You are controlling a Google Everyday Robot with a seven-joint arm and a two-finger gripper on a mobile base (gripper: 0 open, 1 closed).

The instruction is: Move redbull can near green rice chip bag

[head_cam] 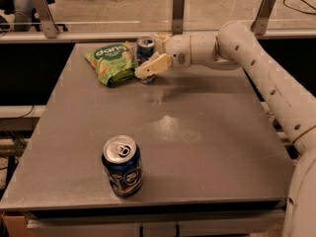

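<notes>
The redbull can (145, 49) stands upright on the grey table (207, 147) at the far side, right beside the green rice chip bag (110, 63), which lies flat to its left. My gripper (145, 56) reaches in from the right and straddles the can. One finger (154, 65) crosses in front of the can and the other sits behind it. The jaws look spread a little wider than the can, so the gripper is open around it.
A wider, shorter dark-blue can (122, 166) stands near the table's front edge. My white arm (256, 68) runs along the table's right side. A rail with metal posts (178, 6) lies behind the table.
</notes>
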